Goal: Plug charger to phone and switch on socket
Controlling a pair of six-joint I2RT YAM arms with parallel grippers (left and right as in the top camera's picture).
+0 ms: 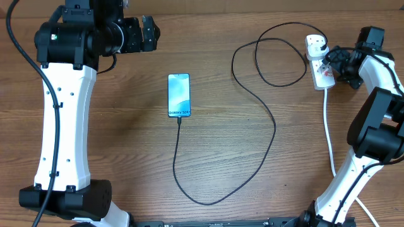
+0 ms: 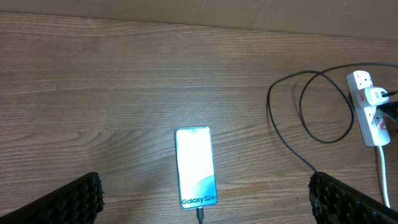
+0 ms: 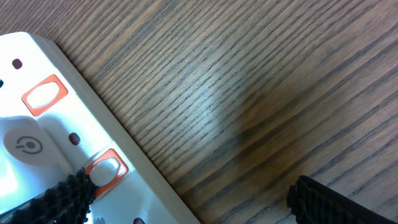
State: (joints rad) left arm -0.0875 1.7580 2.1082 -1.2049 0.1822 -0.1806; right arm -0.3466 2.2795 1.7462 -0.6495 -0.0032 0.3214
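The slim black-edged smartphone with a lit pale-blue screen (image 1: 178, 94) lies flat near the middle of the wood-grain table (image 1: 126, 157). The long thin black charger cable (image 1: 275, 129) looks seated in the phone's near end, so I judge the plugging step done. From there the cable sweeps nearward, curves right, then runs far into a loose loop before entering the white elongated power strip (image 1: 317, 60) at the far right. The right gripper (image 1: 336, 63) hovers just over that strip, jaws spread wide and empty. The strip's red-orange rocker switches (image 3: 43, 96) sit beside its fingers, so it is probably placed for a press. The left gripper (image 1: 150, 33), likewise released and holding nothing, hangs far left, well apart from the phone. There is open table left of the phone, but the cable loop crowds the strip's left side.
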